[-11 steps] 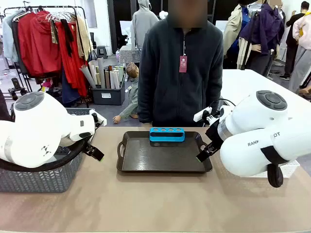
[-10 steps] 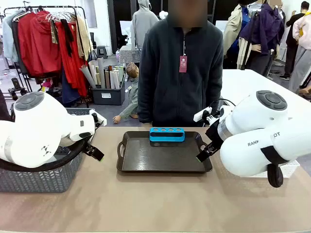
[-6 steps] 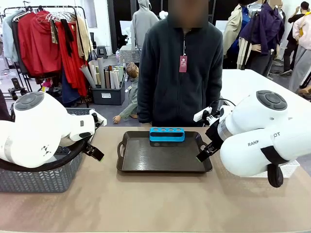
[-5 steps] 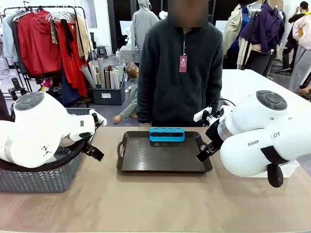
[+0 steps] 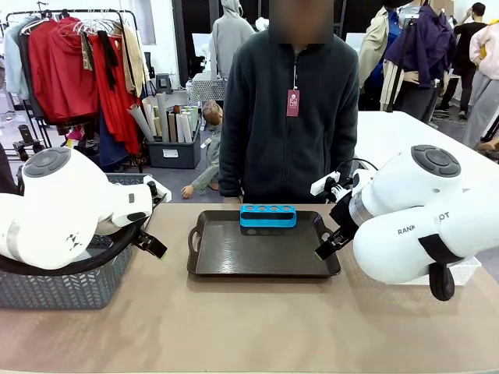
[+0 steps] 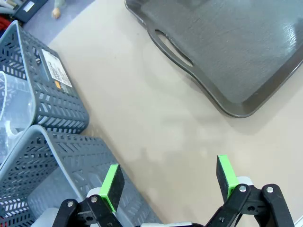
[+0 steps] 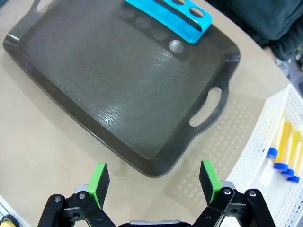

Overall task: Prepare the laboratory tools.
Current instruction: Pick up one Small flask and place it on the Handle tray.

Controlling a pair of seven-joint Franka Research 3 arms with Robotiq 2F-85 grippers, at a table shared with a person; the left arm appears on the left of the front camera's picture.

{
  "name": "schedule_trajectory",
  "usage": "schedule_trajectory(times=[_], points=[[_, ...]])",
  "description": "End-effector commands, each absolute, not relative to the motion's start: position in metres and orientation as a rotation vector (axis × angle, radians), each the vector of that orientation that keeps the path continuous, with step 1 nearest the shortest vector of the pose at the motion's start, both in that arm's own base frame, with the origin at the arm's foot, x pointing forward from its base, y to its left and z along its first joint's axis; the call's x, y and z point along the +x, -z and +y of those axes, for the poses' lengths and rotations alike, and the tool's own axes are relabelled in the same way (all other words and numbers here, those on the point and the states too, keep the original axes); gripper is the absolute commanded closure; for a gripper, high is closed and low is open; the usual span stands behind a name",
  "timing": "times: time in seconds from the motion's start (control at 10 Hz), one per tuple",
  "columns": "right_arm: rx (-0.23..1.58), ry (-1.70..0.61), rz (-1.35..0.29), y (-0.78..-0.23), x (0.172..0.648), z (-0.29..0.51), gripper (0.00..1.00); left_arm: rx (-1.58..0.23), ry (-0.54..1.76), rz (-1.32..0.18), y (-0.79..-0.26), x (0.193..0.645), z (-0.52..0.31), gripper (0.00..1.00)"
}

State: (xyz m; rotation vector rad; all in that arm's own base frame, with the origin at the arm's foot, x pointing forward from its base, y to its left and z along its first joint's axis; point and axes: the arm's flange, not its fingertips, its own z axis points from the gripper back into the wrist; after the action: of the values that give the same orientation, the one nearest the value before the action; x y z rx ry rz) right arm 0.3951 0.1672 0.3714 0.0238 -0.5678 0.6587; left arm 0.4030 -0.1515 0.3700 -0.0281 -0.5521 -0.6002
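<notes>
Left gripper (image 6: 168, 178): spread wide, nothing held; black tray (image 6: 227, 61) ahead.
Right gripper (image 7: 154, 177): spread wide, nothing held; blue-capped tubes (image 7: 283, 142) seen nearby.
Writing: "RANK" read on right arm (image 5: 425, 234).

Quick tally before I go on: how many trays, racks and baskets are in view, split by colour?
Black tray: 1
Blue tube rack: 1
Grey baskets: 2
White basket: 1
Total: 5
</notes>
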Motion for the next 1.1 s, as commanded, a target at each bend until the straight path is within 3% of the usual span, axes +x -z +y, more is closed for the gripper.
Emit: schedule_trajectory(times=[0.0,0.7,1.0], points=[[0.024,-0.658,-0.568,-0.371,0.395,0.167,0.0,-0.028,0.6,-0.552,-0.37,0.403,-0.152,0.0],[0.024,-0.659,-0.568,-0.371,0.395,0.167,0.0,-0.028,0.6,-0.552,-0.37,0.403,-0.152,0.0],[0.138,-0.724,-0.48,-0.38,0.394,0.179,0.0,-0.094,0.676,-0.509,-0.384,0.395,-0.156,0.0]])
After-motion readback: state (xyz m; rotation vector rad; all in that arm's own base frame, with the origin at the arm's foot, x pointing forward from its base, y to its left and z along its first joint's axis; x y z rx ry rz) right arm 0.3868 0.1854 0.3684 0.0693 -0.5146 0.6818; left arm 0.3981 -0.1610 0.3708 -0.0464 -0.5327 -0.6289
